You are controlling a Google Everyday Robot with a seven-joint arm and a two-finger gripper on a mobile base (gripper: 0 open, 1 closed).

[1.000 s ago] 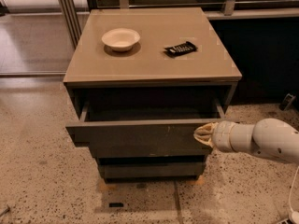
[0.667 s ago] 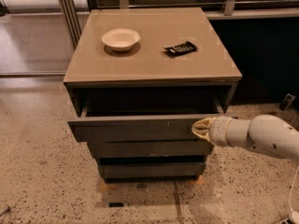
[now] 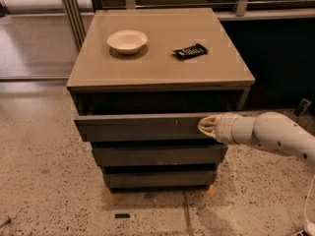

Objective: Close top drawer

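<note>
– Where's the top drawer [image 3: 138, 128]?

– Just under the top of the cabinet [image 3: 162, 68], above the two lower drawer fronts [image 3: 157, 155]. It stands partly open: its flat dark front sits nearer than the cabinet's edge, with a dark gap showing behind it.

– And the gripper [image 3: 203, 126]?

– At the right end of that front panel, its tip touching the face. The jaws look drawn together, holding nothing. The white arm [image 3: 275, 134] reaches in from the right, roughly level with the drawer.

– Anything on top?

– A shallow white bowl [image 3: 127, 40] on the far left part, upright, and a small flat black object [image 3: 190, 51] to its right, well apart from it.

– Around the cabinet?

– Speckled floor [image 3: 44, 181], with a small dark piece [image 3: 122, 215] lying on it just in front of the cabinet's base.
</note>
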